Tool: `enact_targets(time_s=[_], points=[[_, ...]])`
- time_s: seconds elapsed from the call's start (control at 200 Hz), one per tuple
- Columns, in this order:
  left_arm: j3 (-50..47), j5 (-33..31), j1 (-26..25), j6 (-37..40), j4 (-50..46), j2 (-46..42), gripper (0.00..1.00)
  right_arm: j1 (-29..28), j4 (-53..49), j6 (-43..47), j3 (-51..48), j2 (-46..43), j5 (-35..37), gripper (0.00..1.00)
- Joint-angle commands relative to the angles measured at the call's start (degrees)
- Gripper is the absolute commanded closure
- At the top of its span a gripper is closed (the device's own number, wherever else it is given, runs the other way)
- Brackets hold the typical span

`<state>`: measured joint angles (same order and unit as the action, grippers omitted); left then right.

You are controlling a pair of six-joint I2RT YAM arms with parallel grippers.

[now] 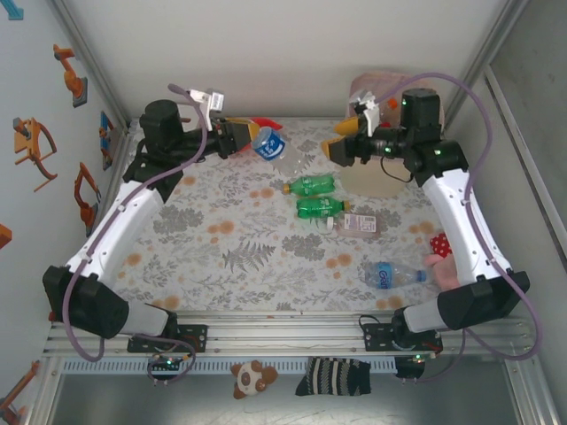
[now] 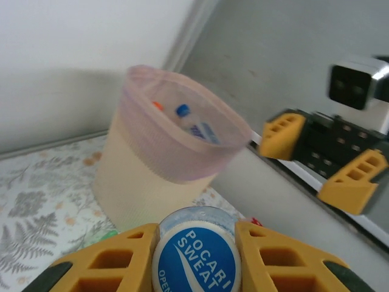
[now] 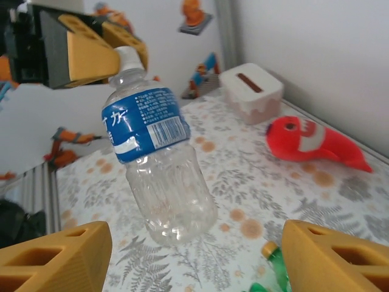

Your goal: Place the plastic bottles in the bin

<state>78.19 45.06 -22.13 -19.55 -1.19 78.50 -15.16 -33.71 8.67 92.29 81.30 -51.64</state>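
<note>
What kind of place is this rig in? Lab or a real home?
Likely a lab test cell, not a home: white panel walls, an aluminium rail along the near edge, and a floral tablecloth staged with plastic bottles.

Blue-label bottle aloft, two green bottles lying, beige bin upright

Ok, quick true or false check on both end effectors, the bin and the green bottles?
1. The left end effector is shut on a blue-labelled bottle. True.
2. The right end effector is shut. False: it is open and holds nothing.
3. Two green bottles lie on the table. True.
4. The bin is empty. False: bottles are already inside it.
</note>
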Motion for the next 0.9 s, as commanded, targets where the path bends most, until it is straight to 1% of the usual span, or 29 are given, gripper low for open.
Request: enact_targets(time_s=[0.0, 0.115, 0.25, 0.436, 0.571, 0.721, 0.811, 0.896], points=[[-0.4, 10.3, -1.1, 11.9, -1.6, -4.0, 0.87, -2.7, -3.7, 9.9, 0.0, -1.9, -6.7, 0.25], [0.0, 13.6, -1.7, 15.3, -4.3, -5.4, 0.9, -5.9, -7.0, 14.7, 0.5, -1.9, -7.4, 0.21], [-0.3, 18.1, -2.6, 17.4, -4.5, -6.5, 0.92, -9.5, -11.9, 20.5, 1.3, -1.6, -8.0, 0.16], [-0.3, 20.4, -3.9, 19.3, -5.1, -8.2, 0.93, -13.2, -18.2, 26.0, 2.6, -1.0, -8.6, 0.08], [-0.4, 22.0, -4.7, 19.7, -5.1, -8.6, 0.94, -15.4, -20.9, 27.3, 3.7, 0.0, -8.4, 0.08], [-1.2, 22.3, -5.6, 21.6, -5.1, -9.7, 0.96, -16.8, -25.3, 28.9, 6.3, 2.2, -8.1, 0.09], [-1.6, 22.4, -5.9, 22.4, -5.2, -10.4, 0.97, -17.6, -27.0, 29.0, 7.9, 3.7, -7.6, 0.1], [-1.6, 22.6, -5.9, 22.8, -5.3, -10.5, 0.97, -18.1, -28.3, 29.1, 8.9, 4.7, -7.6, 0.14]])
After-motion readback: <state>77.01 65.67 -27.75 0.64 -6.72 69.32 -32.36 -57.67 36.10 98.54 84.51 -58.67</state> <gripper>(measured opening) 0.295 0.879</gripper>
